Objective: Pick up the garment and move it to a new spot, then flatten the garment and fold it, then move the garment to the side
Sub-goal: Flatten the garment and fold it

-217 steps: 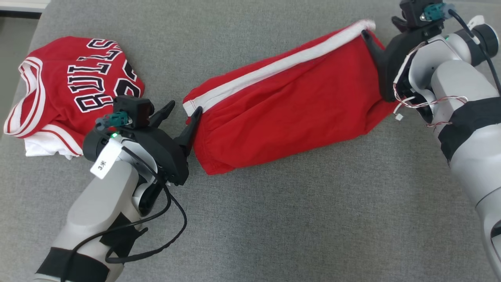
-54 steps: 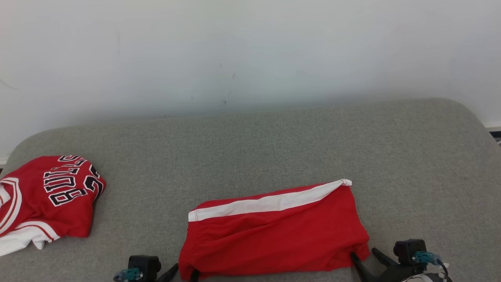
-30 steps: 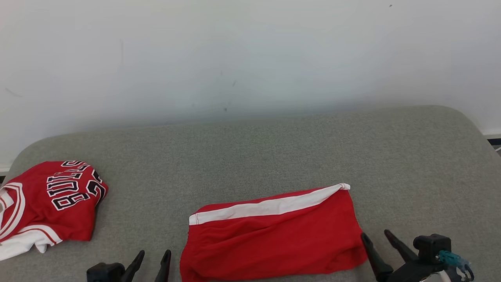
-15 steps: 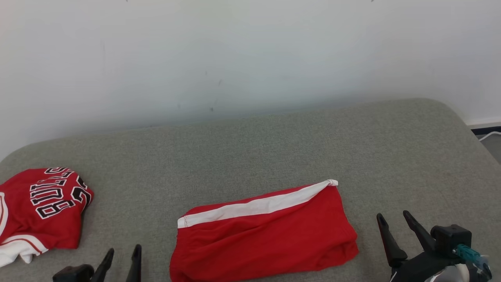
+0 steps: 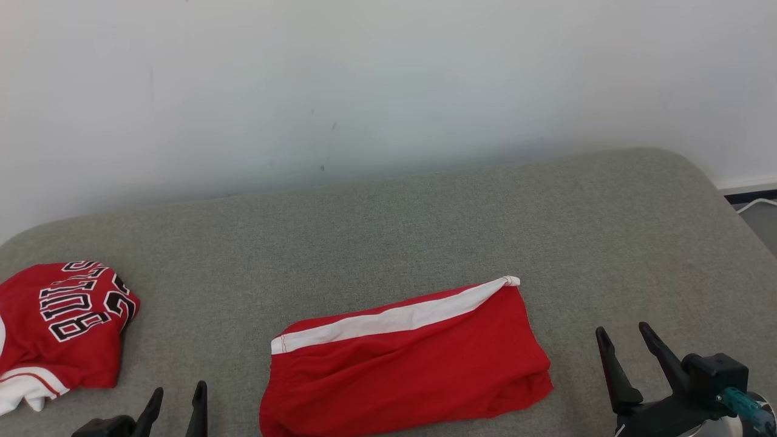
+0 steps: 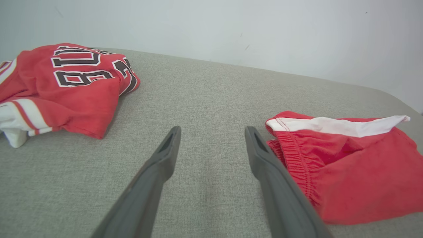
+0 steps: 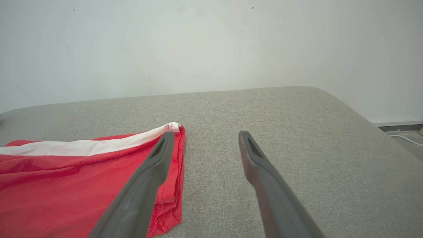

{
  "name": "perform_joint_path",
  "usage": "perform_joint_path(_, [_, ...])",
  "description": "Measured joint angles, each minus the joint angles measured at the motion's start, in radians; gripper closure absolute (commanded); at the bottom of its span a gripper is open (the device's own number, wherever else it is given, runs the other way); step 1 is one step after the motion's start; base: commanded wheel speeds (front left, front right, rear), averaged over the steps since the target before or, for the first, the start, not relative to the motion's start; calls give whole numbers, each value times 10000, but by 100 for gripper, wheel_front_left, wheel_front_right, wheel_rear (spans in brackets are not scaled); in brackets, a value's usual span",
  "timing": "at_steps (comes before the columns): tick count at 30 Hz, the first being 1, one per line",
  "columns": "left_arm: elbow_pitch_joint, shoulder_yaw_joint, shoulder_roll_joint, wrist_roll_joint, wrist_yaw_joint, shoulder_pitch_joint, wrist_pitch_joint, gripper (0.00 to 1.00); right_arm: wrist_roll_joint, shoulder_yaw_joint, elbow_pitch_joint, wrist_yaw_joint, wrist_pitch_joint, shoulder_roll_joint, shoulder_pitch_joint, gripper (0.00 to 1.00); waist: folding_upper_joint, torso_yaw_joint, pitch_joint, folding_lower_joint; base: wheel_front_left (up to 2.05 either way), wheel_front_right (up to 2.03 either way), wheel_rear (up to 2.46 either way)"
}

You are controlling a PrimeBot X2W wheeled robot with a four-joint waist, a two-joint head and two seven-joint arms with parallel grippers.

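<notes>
Red shorts (image 5: 407,358) lie folded on the grey cushion (image 5: 388,230), nothing holding them.
You see them just right of centre, white stripe along the far edge. Seconds ago each gripper was at one end of them; now the left gripper (image 5: 179,389) and right gripper (image 5: 622,329) sit clear on either side, fingers spread, empty. A red jersey (image 5: 61,328) lies far left.

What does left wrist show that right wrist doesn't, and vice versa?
Left wrist, not right wrist: the red jersey, the elastic waistband end of the shorts, and the open left end effector over bare cushion between the two garments.
Right wrist, not left wrist: the shorts' leg-hem end, the open right end effector beside it, and a white cable past the cushion's corner.
Both: the red shorts with their white stripe, the grey cushion, the white wall.
</notes>
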Motion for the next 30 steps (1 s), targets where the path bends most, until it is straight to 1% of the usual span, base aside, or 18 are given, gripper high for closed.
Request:
perform_joint_path(11, [40,533,-330,495,2,169,0,0,-353,-322,-408,-59,-2,2,232,0,0,6,-3,0,0,0,0])
perform_joint_path(13, [59,612,-334,606,2,169,0,0,-403,-362,-454,-132,-2,2,276,0,0,11,-1,0,0,0,0])
perform_joint_path(16, [140,688,-299,966,2,174,0,0,-483,-430,-495,-136,-2,2,370,0,0,22,3,0,0,0,0])
perform_joint_path(23, [-92,1149,-466,1641,2,379,-13,0,-571,-569,-713,-144,-2,2,392,0,0,72,-12,0,0,0,0])
perform_joint_path(28, [-226,1436,-571,1760,2,395,-13,0,-610,-665,-782,-150,-2,15,499,0,0,97,-38,0,0,0,0])
perform_joint_path(30, [-272,1532,-617,1808,2,457,-13,0,-685,-683,-792,-222,-2,29,584,0,0,105,-47,0,0,0,0])
